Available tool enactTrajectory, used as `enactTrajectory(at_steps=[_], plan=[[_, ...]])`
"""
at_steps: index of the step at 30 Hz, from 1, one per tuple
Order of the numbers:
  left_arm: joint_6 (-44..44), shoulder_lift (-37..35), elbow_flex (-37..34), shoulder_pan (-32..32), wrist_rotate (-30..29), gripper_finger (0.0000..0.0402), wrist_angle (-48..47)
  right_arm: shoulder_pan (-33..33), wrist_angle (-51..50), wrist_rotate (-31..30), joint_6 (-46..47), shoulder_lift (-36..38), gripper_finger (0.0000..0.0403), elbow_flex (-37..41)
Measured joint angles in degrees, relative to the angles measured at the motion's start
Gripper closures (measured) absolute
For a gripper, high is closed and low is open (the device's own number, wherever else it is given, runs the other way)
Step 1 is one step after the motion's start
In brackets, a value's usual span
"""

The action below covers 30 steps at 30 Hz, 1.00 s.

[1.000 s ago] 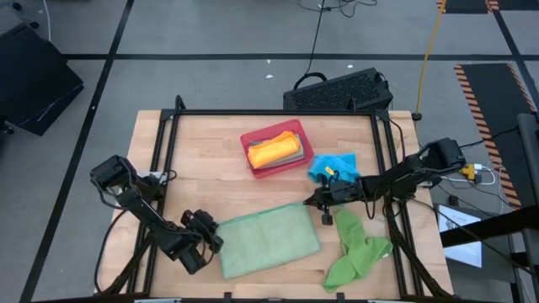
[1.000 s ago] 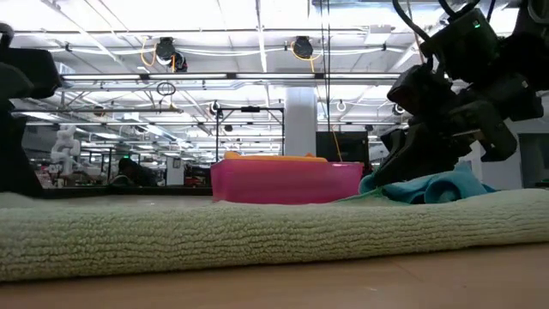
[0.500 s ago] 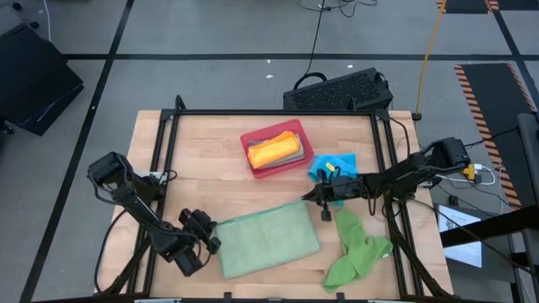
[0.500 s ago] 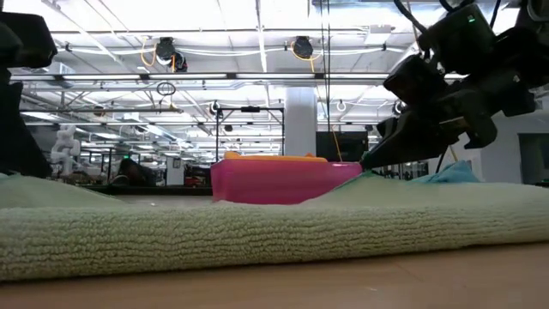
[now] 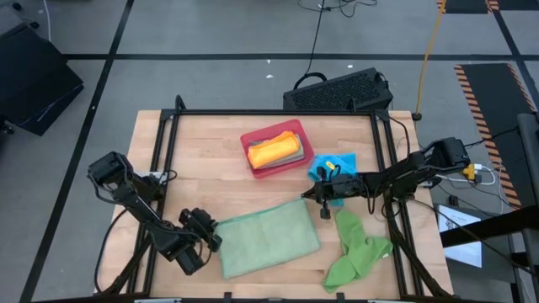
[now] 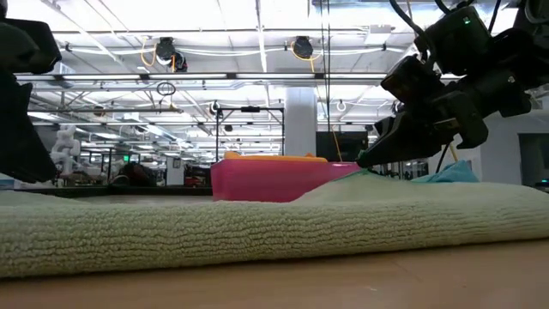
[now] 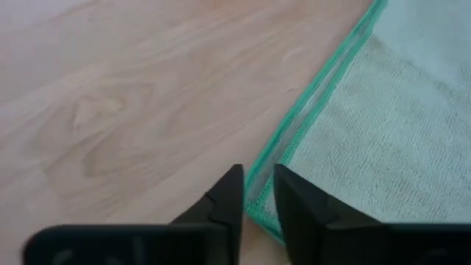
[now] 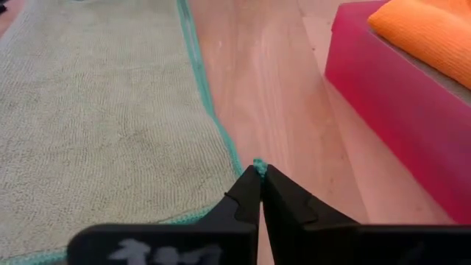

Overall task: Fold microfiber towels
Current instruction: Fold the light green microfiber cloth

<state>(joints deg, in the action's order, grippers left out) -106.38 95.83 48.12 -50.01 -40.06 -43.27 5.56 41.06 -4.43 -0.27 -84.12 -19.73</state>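
Observation:
A sage green towel (image 5: pixel 269 240) lies folded flat on the near middle of the table. My left gripper (image 7: pixel 257 184) hovers open at the towel's left edge, its fingertips on either side of the green hem (image 7: pixel 302 125), where the towel rests on the wood. My right gripper (image 8: pixel 259 177) is shut on the towel's far right corner (image 5: pixel 301 202). A bright blue towel (image 5: pixel 331 166) and a crumpled bright green towel (image 5: pixel 358 248) lie on the right. A folded orange towel (image 5: pixel 271 150) sits in the red tray (image 5: pixel 253 168). My right gripper pinches the tip of the sage green towel's far right corner (image 8: pixel 259 166) between its two fingertips. It comes from the table's right side, slanting slightly down. The corner is drawn up off the table into a small peak (image 6: pixel 347 182), and the rest of the towel lies flat.
A black frame rail (image 5: pixel 164 151) runs around the table. A black case (image 5: pixel 341 91) lies beyond the far edge. Bare wood shows on the table's left and between the tray and the sage green towel.
My right gripper has edged toward the table's left and lifted the sage green towel's far right corner clear of the table, so it now stands in a peak. The towel's left end rose half a second ago and has sunk back flat.

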Motion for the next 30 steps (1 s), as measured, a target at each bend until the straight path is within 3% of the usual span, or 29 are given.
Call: enactTrajectory(at_steps=[7, 18, 25, 30], plan=[[-1.75, -0.12, 0.0, -0.01, 2.86, 0.0257, 3.54, 0.0, -0.13, 0.0, -0.45, 0.0, 0.0399, 0.0], [4.65, 0.7, -0.02, 1.55, 1.68, 0.025, 2.4, -0.31, -1.06, -1.62, -1.08, -1.12, 0.0392, -0.02], [3.73, -1.71, 0.81, 1.59, 4.83, 0.025, -0.04, -0.1, -1.26, -3.66, 1.38, -2.29, 0.0332, -0.02], [10.06, -3.76, 4.88, 0.12, -2.2, 0.025, 0.37, 1.85, -4.66, -9.06, 2.81, 4.29, 0.0285, -0.02]])
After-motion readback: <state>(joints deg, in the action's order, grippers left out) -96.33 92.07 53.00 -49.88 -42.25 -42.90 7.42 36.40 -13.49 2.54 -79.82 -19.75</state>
